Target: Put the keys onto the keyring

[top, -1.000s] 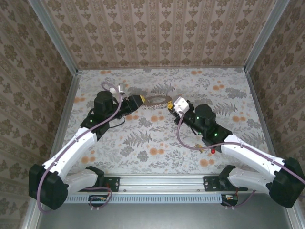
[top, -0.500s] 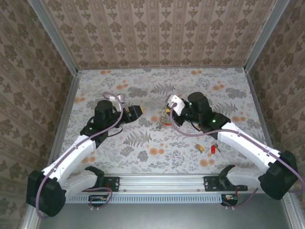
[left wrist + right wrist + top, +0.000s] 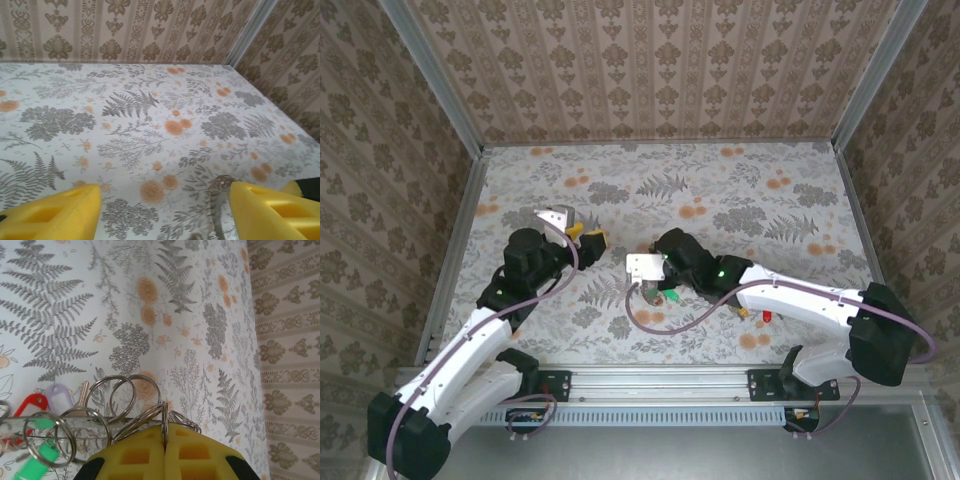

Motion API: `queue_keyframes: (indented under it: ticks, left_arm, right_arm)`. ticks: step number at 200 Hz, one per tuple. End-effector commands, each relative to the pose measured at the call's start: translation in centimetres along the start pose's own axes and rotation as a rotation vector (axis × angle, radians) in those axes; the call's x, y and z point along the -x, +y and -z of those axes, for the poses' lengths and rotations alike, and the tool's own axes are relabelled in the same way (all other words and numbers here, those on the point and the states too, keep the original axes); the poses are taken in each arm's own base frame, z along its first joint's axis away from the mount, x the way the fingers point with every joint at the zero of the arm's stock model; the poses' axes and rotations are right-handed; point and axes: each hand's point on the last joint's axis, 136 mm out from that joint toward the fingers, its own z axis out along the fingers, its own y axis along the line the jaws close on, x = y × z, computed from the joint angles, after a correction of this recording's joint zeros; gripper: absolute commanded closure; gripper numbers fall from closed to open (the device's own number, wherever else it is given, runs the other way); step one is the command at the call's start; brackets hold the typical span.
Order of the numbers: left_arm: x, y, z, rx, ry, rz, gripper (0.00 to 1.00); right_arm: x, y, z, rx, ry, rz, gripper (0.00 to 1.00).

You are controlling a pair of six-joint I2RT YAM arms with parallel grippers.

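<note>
My right gripper (image 3: 164,426) is shut, with a thin steel ring of the keyring bunch pinched in the seam between its yellow fingers. The keyring (image 3: 20,424) runs as a silvery coiled band to the left of the fingers, with several small split rings looped on it. Keys with a red head (image 3: 31,404), a lilac head (image 3: 59,392) and a green head (image 3: 46,454) hang there. From above, the right gripper (image 3: 655,288) holds this bunch low over the table's middle. My left gripper (image 3: 588,236) stands apart to the left. The left gripper (image 3: 165,210) is open with nothing between its fingers.
A loose red key (image 3: 766,318) and a yellow one (image 3: 744,312) lie on the floral table beside the right forearm. A silvery coiled strip (image 3: 219,200) shows by the left gripper's right finger; what it belongs to is unclear. Patterned walls and metal rails (image 3: 458,250) enclose the table.
The left gripper opened, let go of the keyring and drew back to the left. The right gripper carried the keyring with its keys from the back middle towards the near left.
</note>
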Motion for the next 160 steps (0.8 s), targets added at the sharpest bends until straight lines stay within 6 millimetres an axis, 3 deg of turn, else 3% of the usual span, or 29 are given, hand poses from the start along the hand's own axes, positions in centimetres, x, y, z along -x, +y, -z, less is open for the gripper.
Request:
queue_keyframes:
  ticks: [1, 24, 37, 43, 82, 106, 129, 152, 160]
  left_arm:
    - [1.8, 0.3, 0.3, 0.023, -0.067, -0.091, 0.31]
    - [1.2, 1.2, 0.4, 0.076, -0.031, -0.089, 0.31]
    - [0.7, 1.8, 0.7, 0.106, -0.01, -0.078, 0.31]
    - [0.5, 1.8, 0.8, 0.109, -0.004, -0.074, 0.31]
    - [-0.3, 2.5, 1.8, 0.136, -0.034, 0.017, 0.32]
    - [-0.7, 2.6, 2.4, 0.137, -0.053, 0.049, 0.33]
    - [-0.8, 2.3, 2.8, 0.12, -0.068, 0.043, 0.35]
    - [-0.6, 0.9, 2.8, 0.037, -0.077, -0.002, 0.37]
    - [-0.5, 0.1, 2.8, -0.006, -0.082, -0.03, 0.38]
  right_arm:
    - [1.4, 0.7, 0.7, 0.044, -0.037, 0.017, 1.0]
    - [3.3, 4.9, 1.7, 0.287, -0.146, -0.108, 1.0]
    - [4.3, 6.1, 2.2, 0.378, -0.186, -0.245, 1.0]
    - [4.4, 7.5, 1.6, 0.447, -0.184, -0.285, 1.0]
    - [5.5, 10.7, 0.4, 0.594, -0.168, -0.437, 1.0]
    - [6.2, 11.2, 0.6, 0.593, -0.182, -0.421, 1.0]
    - [5.4, 10.4, 0.6, 0.501, -0.169, -0.377, 1.0]
    - [5.1, 7.3, 1.2, 0.405, -0.237, -0.409, 1.0]
    - [5.5, 5.6, 2.4, 0.391, -0.303, -0.429, 1.0]
